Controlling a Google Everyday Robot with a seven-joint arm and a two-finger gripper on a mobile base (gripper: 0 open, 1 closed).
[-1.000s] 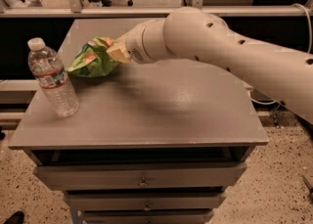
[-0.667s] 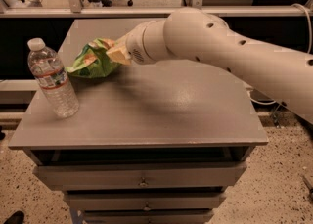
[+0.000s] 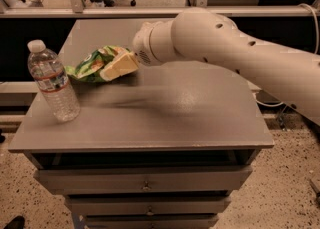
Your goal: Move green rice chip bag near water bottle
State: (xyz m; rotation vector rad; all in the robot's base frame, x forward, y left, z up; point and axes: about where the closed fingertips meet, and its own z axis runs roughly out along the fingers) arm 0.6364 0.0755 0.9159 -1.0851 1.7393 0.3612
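The green rice chip bag (image 3: 90,64) is crinkled and shiny, with a white logo, and sits at the back left of the grey cabinet top (image 3: 165,118). My gripper (image 3: 114,68) reaches in from the right and is open at the bag's right end, with a cream finger (image 3: 121,65) lying over it. The bag sits low, at or just above the surface. The water bottle (image 3: 52,83), clear with a white cap and a label band, stands upright at the left edge, just left of and in front of the bag. A small gap separates them.
My large cream arm (image 3: 235,53) spans the back right of the cabinet top. Drawers (image 3: 145,180) lie below the front edge. A railing and office chairs stand behind the cabinet, with speckled floor on both sides.
My gripper has opened wider at the bag. The bottle has not moved.
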